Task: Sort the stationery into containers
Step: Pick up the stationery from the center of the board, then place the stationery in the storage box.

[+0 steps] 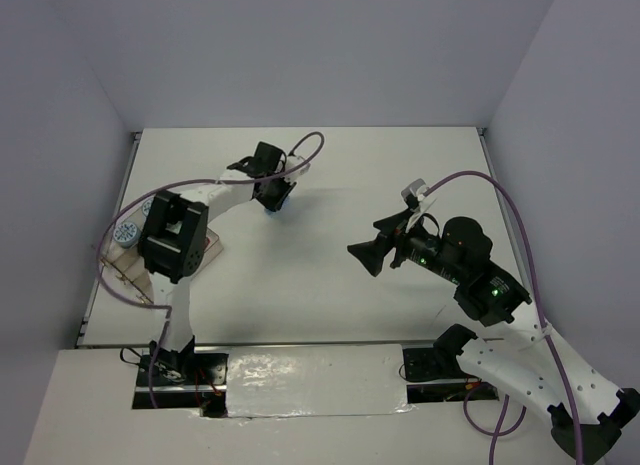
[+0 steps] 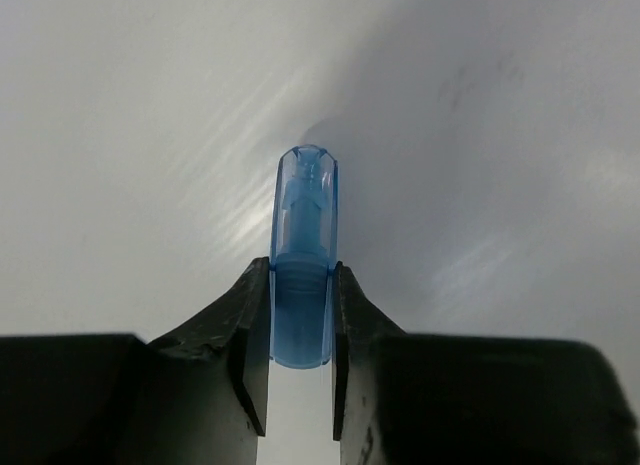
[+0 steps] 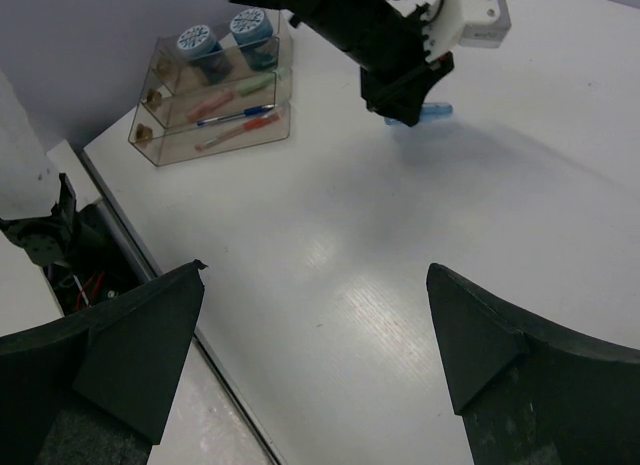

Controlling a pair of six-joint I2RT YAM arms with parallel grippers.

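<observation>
- While the left gripper (image 2: 301,273) is pinching the blue capsule (image 2: 303,210) across its lower half, both black fingers (image 2: 245,325) are pressing flat against its sides, and the rounded clear-blue end is sticking out toward 12 o'clock in the left wrist view
- Seen from above, that gripper is pointing down at the white table (image 1: 330,185), and the capsule is showing as a blue spot under its tip, at about 11 o'clock from the table's middle; whether the capsule is resting on the surface or hanging just over it, I cannot tell
- The right gripper (image 3: 315,270) is standing wide open with nothing between its jaws, hovering at about 4 o'clock from the left gripper in the top view and facing toward 9 o'clock
- The clear tray (image 3: 210,150) is sitting by the table's left edge, at about 8 o'clock from the left gripper and well apart from the blue capsule; from above, the left arm (image 1: 175,240) is hiding part of it
- In the right wrist view, two blue-white discs (image 3: 195,40) are standing side by side in the tray's farthest compartment
- A pink capsule (image 3: 208,105) and a green capsule (image 3: 257,83) are lying end to end on the near side of the discs, with a blue pen (image 3: 238,114) just beside them and a red pen (image 3: 245,130) lying nearest the tray's front wall; which divider is separating the pens, I cannot tell
</observation>
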